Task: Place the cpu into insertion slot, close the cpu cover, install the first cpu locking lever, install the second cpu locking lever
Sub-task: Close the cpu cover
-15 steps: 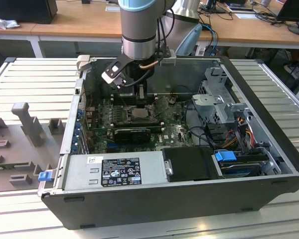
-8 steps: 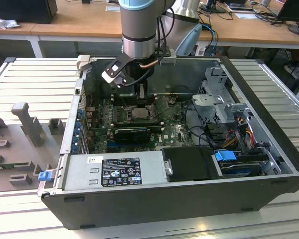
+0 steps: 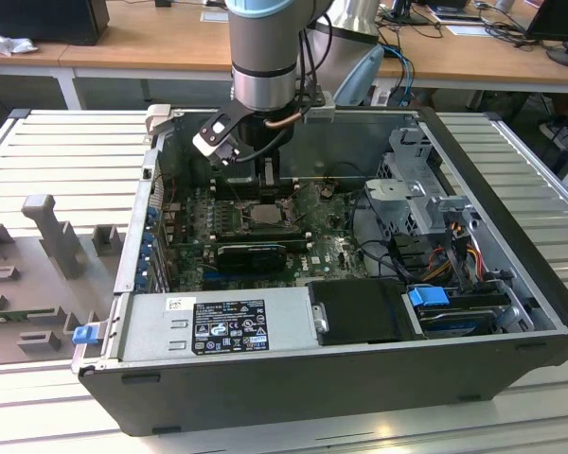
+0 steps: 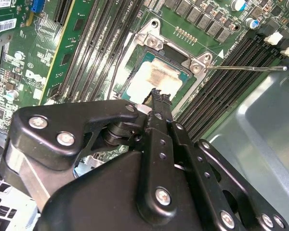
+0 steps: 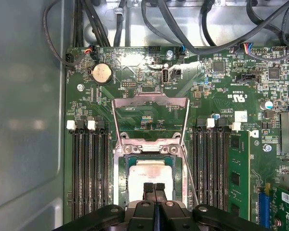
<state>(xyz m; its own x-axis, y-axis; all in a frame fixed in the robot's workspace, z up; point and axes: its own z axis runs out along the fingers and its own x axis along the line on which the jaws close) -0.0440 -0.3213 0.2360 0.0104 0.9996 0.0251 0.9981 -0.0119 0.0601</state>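
Looking close: the cpu (image 5: 149,174) sits flat in the insertion slot (image 5: 116,179), cpu cover (image 5: 149,101) flipped open. The gripper (image 5: 154,186) hovers over the chip, its 2 fingers pinched together, empty. I'd push the cover's free edge squarely and gently.

The computer case (image 3: 312,388) is set on the slatted table (image 3: 57,142), mid-frame in the exterior view. Inside, the motherboard (image 3: 199,227) is placed towards the exterior view's left. The cpu (image 5: 149,168) is seated in the insertion slot (image 5: 118,168), flanked by memory slots (image 5: 86,163). The cpu cover (image 5: 151,100) is folded back beside the slot, and the gripper (image 5: 154,188) is held over the cpu.
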